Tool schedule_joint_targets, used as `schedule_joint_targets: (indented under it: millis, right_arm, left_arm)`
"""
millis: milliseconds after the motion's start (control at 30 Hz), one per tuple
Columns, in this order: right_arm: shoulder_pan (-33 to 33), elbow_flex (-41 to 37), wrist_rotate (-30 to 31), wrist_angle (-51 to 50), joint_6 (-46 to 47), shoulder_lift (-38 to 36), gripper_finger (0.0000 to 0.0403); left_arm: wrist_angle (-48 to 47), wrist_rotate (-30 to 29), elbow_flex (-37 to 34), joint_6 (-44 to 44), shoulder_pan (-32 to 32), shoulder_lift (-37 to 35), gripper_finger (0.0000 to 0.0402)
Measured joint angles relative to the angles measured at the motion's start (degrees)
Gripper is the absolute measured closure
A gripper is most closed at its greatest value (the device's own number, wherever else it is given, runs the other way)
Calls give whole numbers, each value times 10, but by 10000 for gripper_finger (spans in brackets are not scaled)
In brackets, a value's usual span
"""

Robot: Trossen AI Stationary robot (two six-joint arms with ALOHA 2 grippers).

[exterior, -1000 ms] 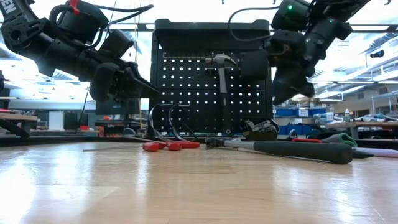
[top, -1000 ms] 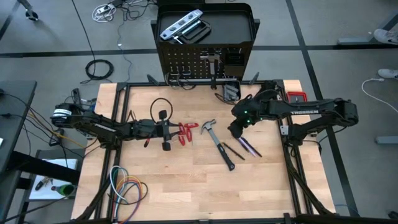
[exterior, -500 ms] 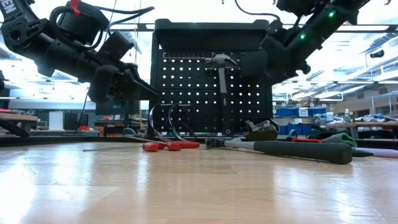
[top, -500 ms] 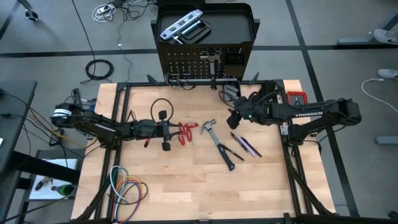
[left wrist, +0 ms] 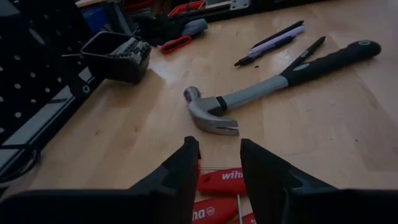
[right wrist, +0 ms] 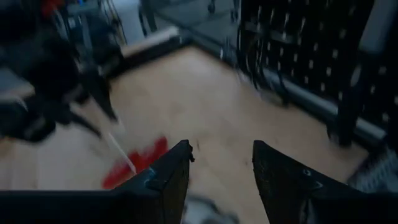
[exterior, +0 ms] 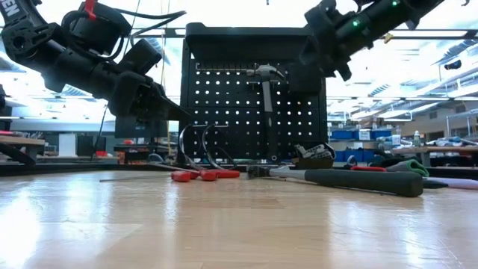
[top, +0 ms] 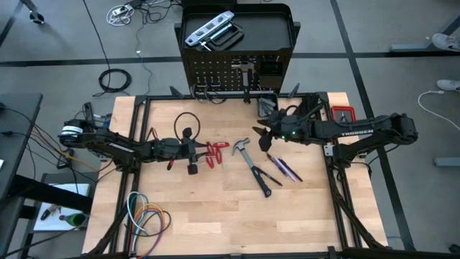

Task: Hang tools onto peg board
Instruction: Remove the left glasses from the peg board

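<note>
The black peg board [exterior: 224, 112] stands at the table's far edge, and one hammer [exterior: 267, 93] hangs on it by its head. A silver level [top: 208, 30] lies on the tray top. On the table lie a second hammer [top: 251, 164], red-handled tools [left wrist: 227, 182] and thin pens [top: 284, 169]. My left gripper [left wrist: 217, 158] hovers open just over the red handles [top: 217, 152], pointing toward the table's right. My right gripper [top: 257, 133] hangs open in the air beyond the lying hammer's head, with nothing between its fingers [right wrist: 168, 177].
A small black box [left wrist: 118, 56] sits near the peg board's foot on the right. Coiled coloured cables [top: 144, 216] lie at the near left corner. Dark curved pieces [exterior: 198, 146] stand at the board's base. Bare wood lies along the near edge.
My right gripper has risen from above the pens and gone toward the table's far left. It has tipped from pointing down at the table to a slant, facing the left arm. The tools on the table have stayed where they were.
</note>
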Motion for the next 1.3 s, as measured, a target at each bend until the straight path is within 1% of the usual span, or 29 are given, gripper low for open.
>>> schedule_joint_targets:
  millis: [133, 233, 300, 367, 400, 433, 567, 633, 700, 767, 867, 900, 933, 1000, 1067, 1167, 1267, 1300]
  right_arm:
    - [0, 0, 3, 45, -5, 3, 234]
    - [5, 0, 27, 62, -39, 7, 250]
    - [9, 16, 64, 70, -64, 7, 261]
    - [15, 46, 128, 67, -74, 7, 271]
    - [16, 62, 148, 64, -84, 7, 275]
    - [17, 80, 155, 59, -96, 9, 280]
    - [4, 142, 148, 17, -141, 19, 295]
    - [1, 158, 149, 17, -187, 19, 299]
    - [2, 169, 148, 25, -229, 19, 302]
    - [3, 172, 147, 34, -241, 19, 302]
    - [4, 172, 140, 36, -223, 19, 301]
    - [3, 172, 124, 39, -218, 19, 301]
    - [1, 172, 93, 41, -214, 19, 301]
    - [-6, 172, 57, 31, -191, 19, 304]
    - [-10, 172, 58, 1, -157, 26, 309]
    - [-8, 161, 72, -50, -109, 49, 319]
    - [5, 127, 76, -29, -71, 78, 330]
    - [8, 116, 76, -15, -66, 88, 334]
  left_arm:
    - [0, 13, 0, -1, 0, 0, 280]
    - [0, 13, 0, -1, 0, 0, 280]
    - [1, 13, 0, -1, 0, 0, 280]
    - [9, 6, 0, 0, 0, 0, 280]
    - [13, -3, 0, 0, 0, 0, 280]
    - [15, -16, 0, 1, 0, 0, 280]
    - [34, -89, 0, 28, 0, 0, 280]
    - [38, -116, 0, 45, 0, 0, 280]
    - [40, -127, 0, 51, 0, 0, 280]
    - [36, -133, 0, 57, 0, 0, 280]
    - [-3, -135, 0, 13, 0, 0, 280]
    - [-16, -134, 0, -12, 0, 0, 280]
    - [-25, -127, 0, -30, 0, 0, 280]
    - [-47, -101, 0, -30, -1, -4, 280]
    - [-61, -94, 0, -12, -6, -24, 280]
    - [-60, -132, 0, 14, -11, -79, 280]
    - [-73, -168, 0, 32, -9, -134, 280]
    - [-74, -172, 0, 32, -6, -147, 280]
